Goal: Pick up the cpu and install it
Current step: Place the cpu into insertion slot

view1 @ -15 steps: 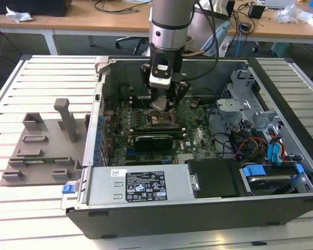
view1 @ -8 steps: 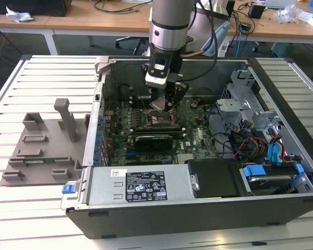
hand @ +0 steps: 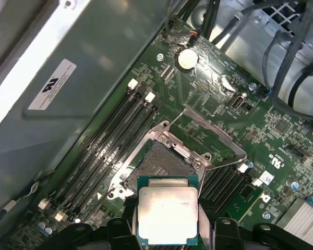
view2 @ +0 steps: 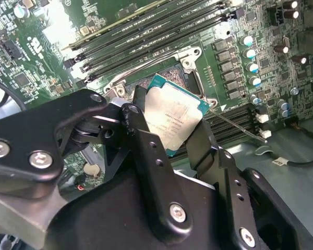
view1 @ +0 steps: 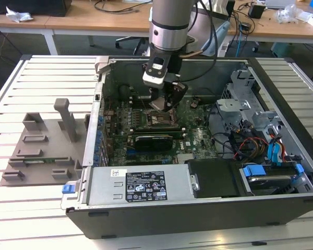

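One arm is on this job, and its gripper hangs inside the open computer case, over the green board. Both fingers are spread wide on the cpu, pinching it at two opposite edges with its silvery top towards the cameras; the pale green rim shows round it in both wrist views.

What matters from my seat is where the socket lies from the chip. In the first wrist view the cpu sits between the fingers of the gripper, clear of the board, and the bare socket lies just beyond its far edge, with the metal frame open around it. So I judge the chip is held over the near side of the socket and is not seated. It is square, so it has no long axis, but its edges look turned against the frame's edges, or the chip is tilted; I cannot tell which.

Black memory slots run beside the socket.

As for writing: the cpu top carries faint print, a white sticker sits on the case wall, and a black label lies on the grey box at the front. I leave all of it unread.
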Robot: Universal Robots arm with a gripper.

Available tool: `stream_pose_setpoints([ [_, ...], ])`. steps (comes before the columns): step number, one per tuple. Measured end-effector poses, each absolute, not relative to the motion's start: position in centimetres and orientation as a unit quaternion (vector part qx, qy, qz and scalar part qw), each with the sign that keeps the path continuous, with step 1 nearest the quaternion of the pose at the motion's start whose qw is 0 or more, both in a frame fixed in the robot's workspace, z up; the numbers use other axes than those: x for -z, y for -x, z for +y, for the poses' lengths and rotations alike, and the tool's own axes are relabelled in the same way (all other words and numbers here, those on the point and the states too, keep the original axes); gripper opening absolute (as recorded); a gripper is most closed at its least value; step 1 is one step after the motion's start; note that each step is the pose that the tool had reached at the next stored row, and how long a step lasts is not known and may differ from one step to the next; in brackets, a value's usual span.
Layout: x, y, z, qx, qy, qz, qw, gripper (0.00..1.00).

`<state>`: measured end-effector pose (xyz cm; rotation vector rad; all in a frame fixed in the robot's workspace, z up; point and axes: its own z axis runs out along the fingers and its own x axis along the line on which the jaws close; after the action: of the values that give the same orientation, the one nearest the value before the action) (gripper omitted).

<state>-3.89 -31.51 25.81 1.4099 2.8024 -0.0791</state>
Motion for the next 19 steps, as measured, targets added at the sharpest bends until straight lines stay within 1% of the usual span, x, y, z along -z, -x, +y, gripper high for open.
stream_pose_setpoints([
  [19, -25.76, 3.89, -31.51, 0.025, -0.517, 0.855, 0.0, 0.55],
])
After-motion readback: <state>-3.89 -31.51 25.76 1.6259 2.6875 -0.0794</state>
